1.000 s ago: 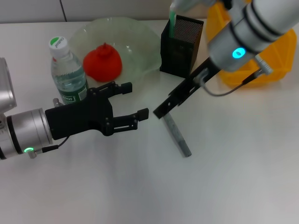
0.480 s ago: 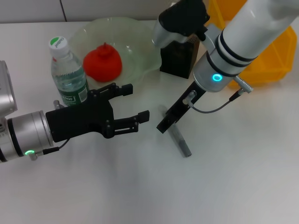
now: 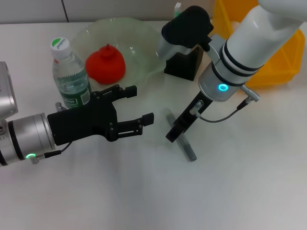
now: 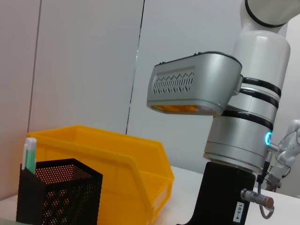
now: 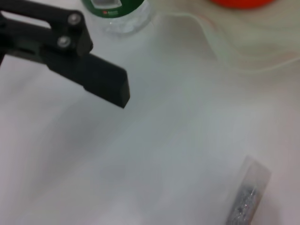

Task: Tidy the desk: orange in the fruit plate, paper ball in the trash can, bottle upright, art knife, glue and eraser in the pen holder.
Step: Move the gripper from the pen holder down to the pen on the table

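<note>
The orange lies in the fruit plate. The bottle stands upright next to my left gripper, which is open, empty and hovering over the desk. A grey stick, the art knife, lies flat on the desk. My right gripper hangs right over its middle. The pen holder is partly hidden by my right wrist and holds a green stick. The trash can stands at the back right. The eraser is out of view, and the paper ball shows partly in the trash can.
The right wrist view shows the art knife, the left gripper's finger, the bottle's base and the plate's rim. The left wrist view shows the pen holder, the trash can and my right arm.
My right arm has swung from above the pen holder toward the middle of the desk and its gripper has come down over the grey stick. The left arm has not moved.
</note>
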You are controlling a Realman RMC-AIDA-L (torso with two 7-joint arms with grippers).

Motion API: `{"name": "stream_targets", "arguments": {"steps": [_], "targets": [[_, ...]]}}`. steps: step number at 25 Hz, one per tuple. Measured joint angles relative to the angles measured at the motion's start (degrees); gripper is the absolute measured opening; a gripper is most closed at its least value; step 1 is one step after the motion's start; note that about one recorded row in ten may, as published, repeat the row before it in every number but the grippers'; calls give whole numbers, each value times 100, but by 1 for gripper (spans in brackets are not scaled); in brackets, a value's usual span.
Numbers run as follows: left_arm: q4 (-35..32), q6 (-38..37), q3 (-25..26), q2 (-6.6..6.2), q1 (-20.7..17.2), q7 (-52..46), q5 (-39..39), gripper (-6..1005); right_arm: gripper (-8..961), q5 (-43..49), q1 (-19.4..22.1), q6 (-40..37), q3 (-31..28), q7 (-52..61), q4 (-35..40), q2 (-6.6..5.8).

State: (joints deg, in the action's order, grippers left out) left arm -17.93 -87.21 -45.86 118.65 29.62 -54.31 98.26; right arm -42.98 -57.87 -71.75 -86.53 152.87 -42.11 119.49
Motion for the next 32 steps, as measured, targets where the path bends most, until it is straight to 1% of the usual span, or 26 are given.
{"name": "stream_targets", "arguments": {"steps": [3, 8, 16, 21, 26, 29, 31, 32], "targets": [[0, -8, 2, 0, 7, -8, 0, 840, 751, 1, 13, -12, 15, 0, -12, 2], [0, -21, 21, 0, -2, -6, 0, 840, 568, 56, 12, -39, 85, 3, 0, 4], [1, -23, 25, 5, 14, 0, 0, 839, 343, 62, -14, -33, 228, 13, 9, 4], [0, -37, 25, 8, 23, 0, 0, 839, 348, 125, -6, -73, 213, 15, -9, -1], [-7, -42, 25, 9, 32, 0, 0, 839, 186, 167, 33, -47, 181, -88, -37, -19], [-8, -42, 25, 9, 33, 0, 0, 839, 149, 196, 82, -6, 180, -213, -80, -21], [-11, -42, 31, 9, 39, 0, 1, 839, 125, 205, 269, 64, 160, -368, -327, -35], [-11, -42, 31, 9, 39, 0, 1, 839, 124, 205, 269, 64, 160, -368, -327, -35]]}}
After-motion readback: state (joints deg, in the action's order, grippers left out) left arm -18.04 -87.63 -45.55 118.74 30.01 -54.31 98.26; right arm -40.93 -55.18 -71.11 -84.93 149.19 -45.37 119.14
